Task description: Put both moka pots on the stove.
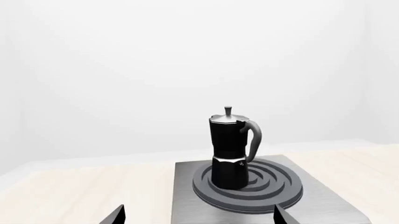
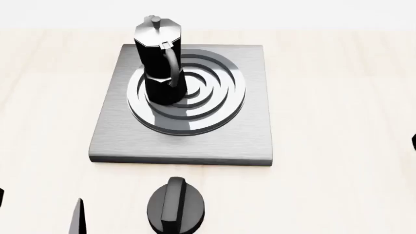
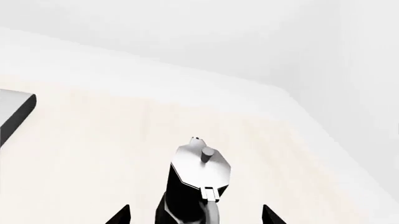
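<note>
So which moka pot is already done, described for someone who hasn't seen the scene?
Find the grey square stove on the pale wooden table. The moka pot standing upright on its dark burner rings is it. The other moka pot stands on bare wood, off the stove.

Moka pot (image 3: 194, 186): one, glossy black, faceted, upright on the pale wooden table (image 3: 93, 154); silvery lid with small knob; top of its curved handle facing the camera. Right gripper (image 3: 196, 215): two dark fingertips (image 3: 121, 215) showing, set wide apart either side of the pot, not touching it. Stove (image 3: 16, 112): only a grey corner with a dark edge visible, well apart from the pot. White wall beyond the table.
</note>
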Motion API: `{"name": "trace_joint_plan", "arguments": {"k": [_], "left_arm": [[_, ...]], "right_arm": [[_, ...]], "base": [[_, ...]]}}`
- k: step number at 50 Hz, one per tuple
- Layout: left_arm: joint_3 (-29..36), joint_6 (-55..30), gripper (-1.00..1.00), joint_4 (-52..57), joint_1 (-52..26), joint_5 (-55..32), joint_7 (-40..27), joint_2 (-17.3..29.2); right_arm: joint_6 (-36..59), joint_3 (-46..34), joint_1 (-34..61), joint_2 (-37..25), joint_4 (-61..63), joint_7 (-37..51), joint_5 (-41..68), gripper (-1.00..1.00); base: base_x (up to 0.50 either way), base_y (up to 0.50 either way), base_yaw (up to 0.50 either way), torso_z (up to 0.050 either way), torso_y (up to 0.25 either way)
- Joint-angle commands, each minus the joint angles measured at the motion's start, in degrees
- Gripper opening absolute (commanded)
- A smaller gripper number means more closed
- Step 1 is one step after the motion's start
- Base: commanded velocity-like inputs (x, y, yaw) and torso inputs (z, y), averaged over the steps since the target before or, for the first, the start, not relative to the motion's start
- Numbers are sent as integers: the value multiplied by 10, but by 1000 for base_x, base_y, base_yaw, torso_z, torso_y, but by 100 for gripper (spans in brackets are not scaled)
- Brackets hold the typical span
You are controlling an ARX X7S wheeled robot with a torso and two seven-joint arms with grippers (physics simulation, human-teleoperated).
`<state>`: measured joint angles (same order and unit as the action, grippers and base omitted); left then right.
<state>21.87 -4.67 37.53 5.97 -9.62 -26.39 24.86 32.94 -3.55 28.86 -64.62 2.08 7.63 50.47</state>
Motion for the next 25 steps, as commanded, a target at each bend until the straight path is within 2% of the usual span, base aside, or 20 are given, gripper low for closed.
{"name": "trace_joint_plan", "arguments": {"k": [1, 10, 25], "left_arm": [[2, 4, 100, -6, -2, 0, 0, 0], [3, 6, 100, -9, -3, 1, -1, 1], [5, 1, 100, -4, -4, 0, -3, 2]], "right_arm": [[51, -73, 95, 8, -80, -55, -39, 100], [75, -121, 170, 36, -147, -116, -65, 100], [123, -130, 202, 45, -149, -111, -57, 100]], "base": [[0, 0, 0, 0, 0], [0, 0, 0, 0, 0], [0, 0, 0, 0, 0]]}}
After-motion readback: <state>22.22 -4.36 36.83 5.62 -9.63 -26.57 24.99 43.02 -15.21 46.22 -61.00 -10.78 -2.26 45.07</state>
